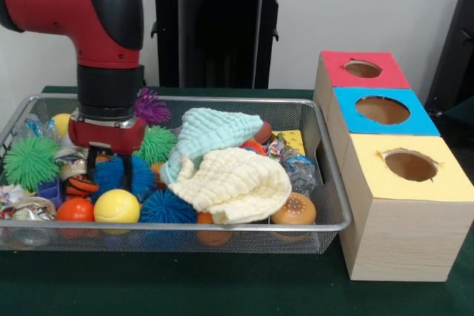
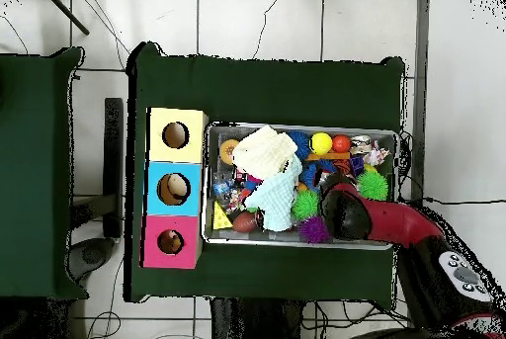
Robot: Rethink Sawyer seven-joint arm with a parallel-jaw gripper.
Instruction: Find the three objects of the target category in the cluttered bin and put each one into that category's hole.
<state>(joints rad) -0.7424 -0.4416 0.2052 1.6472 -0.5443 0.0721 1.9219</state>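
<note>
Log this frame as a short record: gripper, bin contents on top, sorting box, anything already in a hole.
gripper: gripper low in the wire bin, fingers apart, among blue spiky balls
top layer: cream cloth and mint cloth draped over toys
front row: orange ball, yellow ball
sorting box: yellow hole, blue hole, red hole
in holes: cannot tell
</note>
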